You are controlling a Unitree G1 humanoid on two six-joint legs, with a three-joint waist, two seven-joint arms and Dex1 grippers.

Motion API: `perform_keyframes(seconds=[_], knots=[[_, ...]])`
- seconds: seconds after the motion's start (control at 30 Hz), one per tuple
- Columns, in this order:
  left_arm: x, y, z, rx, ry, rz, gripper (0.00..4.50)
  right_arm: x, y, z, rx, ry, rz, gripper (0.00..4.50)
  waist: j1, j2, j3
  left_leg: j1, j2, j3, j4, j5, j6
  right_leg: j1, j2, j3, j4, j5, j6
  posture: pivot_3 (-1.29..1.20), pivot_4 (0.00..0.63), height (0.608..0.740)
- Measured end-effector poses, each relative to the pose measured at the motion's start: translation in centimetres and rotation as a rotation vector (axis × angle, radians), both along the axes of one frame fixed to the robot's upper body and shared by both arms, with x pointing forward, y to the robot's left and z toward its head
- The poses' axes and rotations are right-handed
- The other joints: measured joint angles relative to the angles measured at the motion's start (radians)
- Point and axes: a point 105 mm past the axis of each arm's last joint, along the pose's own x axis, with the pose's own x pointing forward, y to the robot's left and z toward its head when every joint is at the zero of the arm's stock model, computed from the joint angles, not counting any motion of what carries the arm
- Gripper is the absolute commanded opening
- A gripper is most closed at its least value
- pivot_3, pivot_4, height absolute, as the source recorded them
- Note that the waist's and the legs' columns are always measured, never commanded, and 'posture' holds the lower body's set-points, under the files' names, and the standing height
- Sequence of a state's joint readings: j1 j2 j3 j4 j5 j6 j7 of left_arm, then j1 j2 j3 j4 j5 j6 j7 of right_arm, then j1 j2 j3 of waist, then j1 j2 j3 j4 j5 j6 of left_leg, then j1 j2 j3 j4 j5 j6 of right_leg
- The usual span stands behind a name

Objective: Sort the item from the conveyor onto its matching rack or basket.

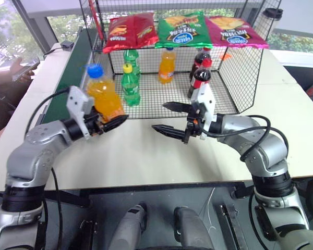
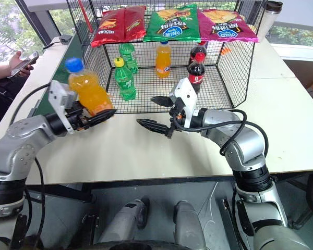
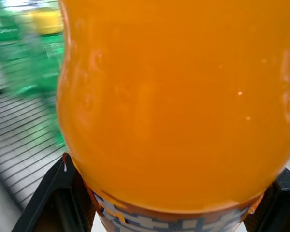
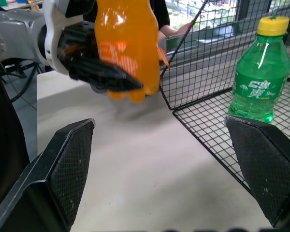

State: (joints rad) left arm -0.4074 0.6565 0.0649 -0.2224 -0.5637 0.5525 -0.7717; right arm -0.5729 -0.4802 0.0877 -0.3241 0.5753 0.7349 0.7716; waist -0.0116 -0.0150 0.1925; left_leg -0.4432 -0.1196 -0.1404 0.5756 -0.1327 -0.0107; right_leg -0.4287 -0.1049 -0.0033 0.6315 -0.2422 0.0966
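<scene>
Orange soda bottle (image 1: 103, 95) held above the tabletop (image 1: 146, 156), left of the wire cage (image 1: 235, 78).
Left end effector (image 1: 112, 123) grips its base; right end effector (image 1: 169, 118) gapes empty. The low grip could let it tip. Caged: two green bottles, one orange, two colas, three snack bags.

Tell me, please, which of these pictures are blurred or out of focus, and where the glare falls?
Left wrist view: the orange soda bottle sits very close and soft, and the green bottles behind it are smeared. Right wrist view: the left gripper holding that bottle looks slightly blurred, with a glare spot on the bottle; the nearer green bottle is sharp. Head views: evenly lit, bright windows behind the wire cage.
</scene>
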Motion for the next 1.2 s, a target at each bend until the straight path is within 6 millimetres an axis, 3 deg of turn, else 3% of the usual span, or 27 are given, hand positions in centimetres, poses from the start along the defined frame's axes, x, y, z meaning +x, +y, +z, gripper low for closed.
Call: perform_keyframes(seconds=[0.17, 0.5, 0.83, 1.2], knots=[[0.7, -2.4, -1.1, 0.028, -0.030, -0.074, 3.04, -0.1, -0.1, 0.3, -0.004, -0.009, -0.018, 4.50, -0.001, 0.000, 0.000, 0.000, 0.001, 0.000, 0.000, 0.000, 0.000, 0.000, 0.000, 0.000, 0.000, 0.001, 0.000, 0.00, 0.150, 0.739], [-0.1, -6.2, -3.6, 0.064, -0.023, -0.232, 3.04, -0.1, -0.3, 0.9, 0.003, -0.030, -0.047, 4.50, 0.000, 0.000, 0.000, 0.000, 0.001, 0.000, 0.000, 0.000, 0.000, 0.000, 0.001, 0.000, 0.000, 0.001, 0.001, 0.00, 0.150, 0.739], [0.0, -7.6, -4.3, 0.080, -0.030, -0.280, 3.04, -0.4, -0.1, 1.0, 0.009, -0.026, -0.034, 4.50, 0.000, 0.000, 0.000, 0.000, 0.001, 0.000, 0.000, 0.001, 0.002, 0.000, 0.002, 0.000, 0.000, 0.003, 0.003, 0.00, 0.150, 0.739], [0.0, -8.9, -3.7, 0.058, -0.055, -0.305, 3.04, -0.5, 0.4, 1.5, 0.016, -0.040, -0.018, 4.50, 0.000, 0.000, 0.000, 0.000, 0.001, 0.000, 0.001, 0.002, 0.002, 0.000, 0.002, 0.000, 0.000, 0.004, 0.005, 0.00, 0.150, 0.739]])
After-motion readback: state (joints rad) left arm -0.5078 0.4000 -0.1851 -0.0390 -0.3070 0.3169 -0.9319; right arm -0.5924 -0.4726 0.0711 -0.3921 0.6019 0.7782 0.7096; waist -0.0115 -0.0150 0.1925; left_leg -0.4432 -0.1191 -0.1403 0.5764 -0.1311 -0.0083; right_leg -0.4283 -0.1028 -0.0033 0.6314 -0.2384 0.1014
